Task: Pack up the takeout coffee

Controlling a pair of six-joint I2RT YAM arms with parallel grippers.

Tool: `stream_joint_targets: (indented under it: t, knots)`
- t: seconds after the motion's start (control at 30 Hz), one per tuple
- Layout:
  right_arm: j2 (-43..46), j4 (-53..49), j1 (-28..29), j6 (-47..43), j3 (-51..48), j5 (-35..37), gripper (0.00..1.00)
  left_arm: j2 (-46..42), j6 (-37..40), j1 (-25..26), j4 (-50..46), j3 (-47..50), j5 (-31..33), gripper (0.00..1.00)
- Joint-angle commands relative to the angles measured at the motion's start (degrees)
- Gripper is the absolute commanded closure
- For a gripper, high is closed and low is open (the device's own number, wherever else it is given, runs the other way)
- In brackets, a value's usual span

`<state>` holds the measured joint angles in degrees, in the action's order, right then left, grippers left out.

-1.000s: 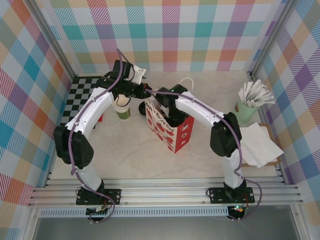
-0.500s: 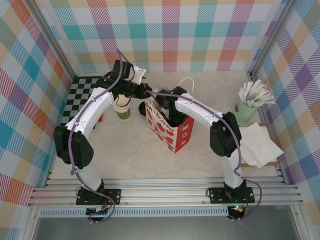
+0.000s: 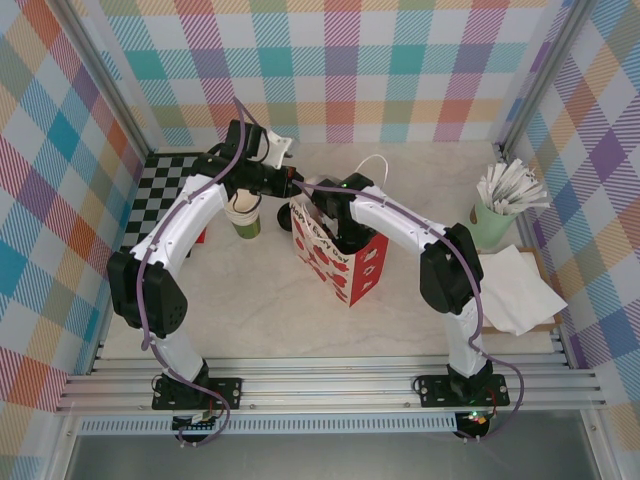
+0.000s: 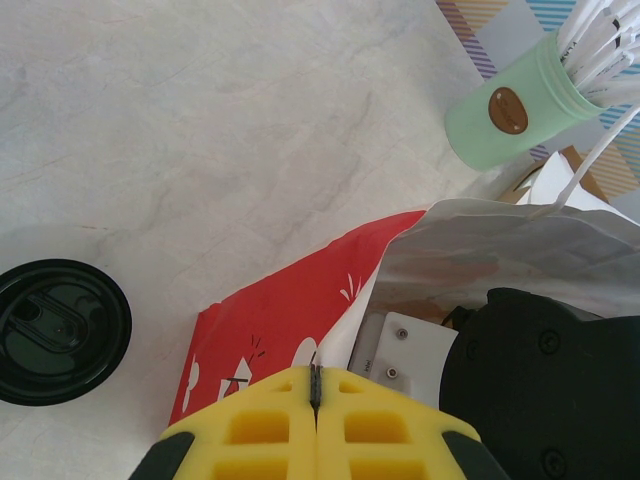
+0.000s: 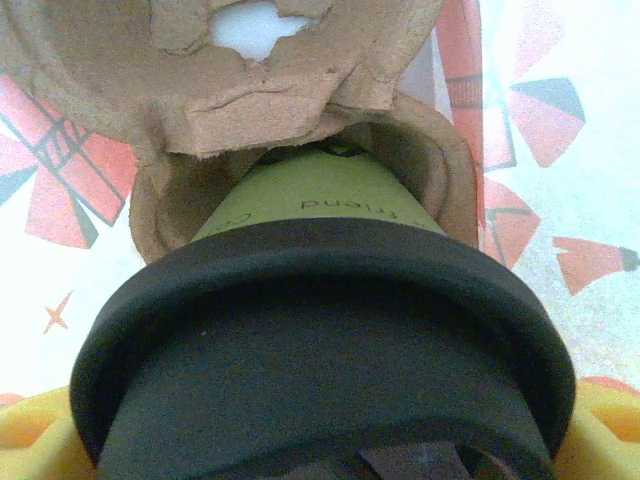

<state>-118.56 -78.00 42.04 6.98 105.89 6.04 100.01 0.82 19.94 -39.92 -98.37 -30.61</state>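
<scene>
Pale marbled tabletop [image 3: 250, 310], plaid walls all round, and the action is inside the red-and-white paper bag [image 3: 350, 265]. Down in there sits the takeout coffee [image 5: 320, 330], its green lower part nosed into a pocket of the brown pulp cup carrier [image 5: 290, 90], its dark lid facing the right wrist camera. Gripping it is the right tool [image 5: 320, 435], yellow fingers [image 5: 25, 450] clamped either side of the lid, no release yet. Over the last second that arm has held still. That reads like final seating, so letting go looks like the next call. Meanwhile the left tool [image 4: 315, 400] is pressed fully closed, apparently pinching the bag's rim to hold the mouth open. Outside, a second black lid [image 4: 55, 330] sits near the bag, and the mint cup of white sticks [image 4: 505, 110] stands well apart.
</scene>
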Motion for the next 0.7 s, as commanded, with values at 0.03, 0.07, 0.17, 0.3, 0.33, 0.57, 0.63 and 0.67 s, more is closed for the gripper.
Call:
stream_joint_targets:
  t: [0.03,0.07,0.17,0.3,0.33,0.57,0.63,0.67]
  knots:
    - [-2.8,-0.9,-0.1,-1.0,-1.9,0.8,0.72,0.9,-0.4,-0.4,-0.6,0.6,-1.5,1.00]
    - [-2.8,-1.0,-0.1,-0.9,-1.9,0.8,0.72,0.9,-0.5,-0.4,-0.7,0.5,-1.5,1.00]
    - [-2.8,-1.0,-0.1,-1.0,-1.7,0.9,0.72,0.9,-0.5,-0.4,-0.7,0.5,-1.6,1.00]
    - [-2.9,-1.1,-0.1,-1.0,-1.4,0.9,0.72,1.1,-0.5,-0.4,-0.7,0.4,-1.6,1.00]
    - [-2.9,-1.2,-0.1,-1.1,-1.4,0.9,0.72,1.0,-0.5,-0.4,-0.7,0.4,-1.7,1.00]
    - [-2.9,-0.6,-0.1,-1.1,-1.9,1.0,0.72,1.1,-0.4,-0.4,-0.8,0.4,-1.7,1.00]
    - [-3.0,-0.4,-0.1,-1.1,-2.1,0.9,0.72,1.2,-0.5,-0.4,-0.8,0.4,-1.7,1.00]
    - [-3.2,-0.4,-0.1,-1.1,-2.1,0.9,0.72,1.2,-0.4,-0.4,-0.8,0.4,-1.7,1.00]
